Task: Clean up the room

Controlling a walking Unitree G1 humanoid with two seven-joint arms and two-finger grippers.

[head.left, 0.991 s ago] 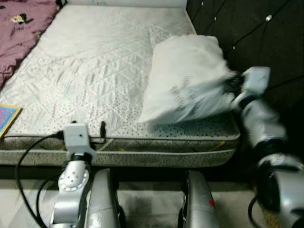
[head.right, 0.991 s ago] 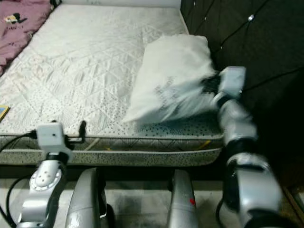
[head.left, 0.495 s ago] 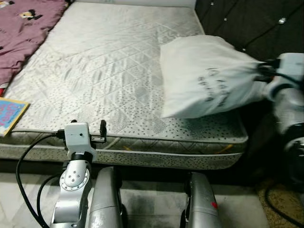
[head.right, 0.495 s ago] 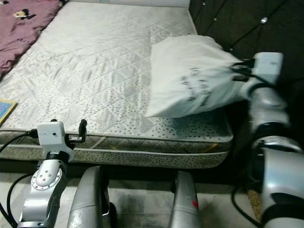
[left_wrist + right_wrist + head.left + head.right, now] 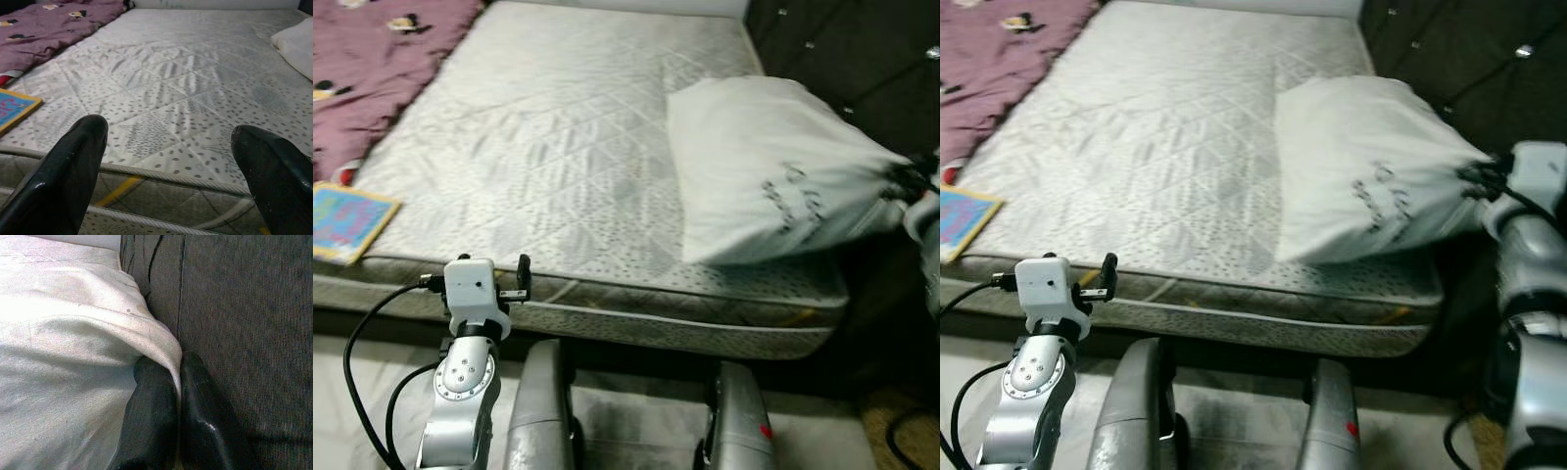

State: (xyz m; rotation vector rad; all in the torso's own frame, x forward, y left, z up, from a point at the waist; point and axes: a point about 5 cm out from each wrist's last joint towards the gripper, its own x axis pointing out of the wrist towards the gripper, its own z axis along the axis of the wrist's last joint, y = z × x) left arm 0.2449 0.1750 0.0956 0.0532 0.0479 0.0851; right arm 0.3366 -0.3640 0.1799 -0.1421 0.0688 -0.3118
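- The right gripper (image 5: 177, 382) pinches the pillow (image 5: 769, 181) edge tight, by the dark headboard (image 5: 244, 308).
- The pillow rests on the bed (image 5: 558, 147), right side; its dark writing is too blurry to read.
- The left gripper (image 5: 168, 147) hangs wide open, holding nothing, before the bed's near edge.
- A book (image 5: 347, 217) lies at the left edge.

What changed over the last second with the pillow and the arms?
The camera swung a little, but most of the shift is the right arm moving the pillow. The right end effector stays shut on the pillow corner beside the dark headboard; the pillow's printed side has turned and it now hangs flatter over the mattress. The left end effector stays open at the bed's near edge. Blanket and book unchanged.
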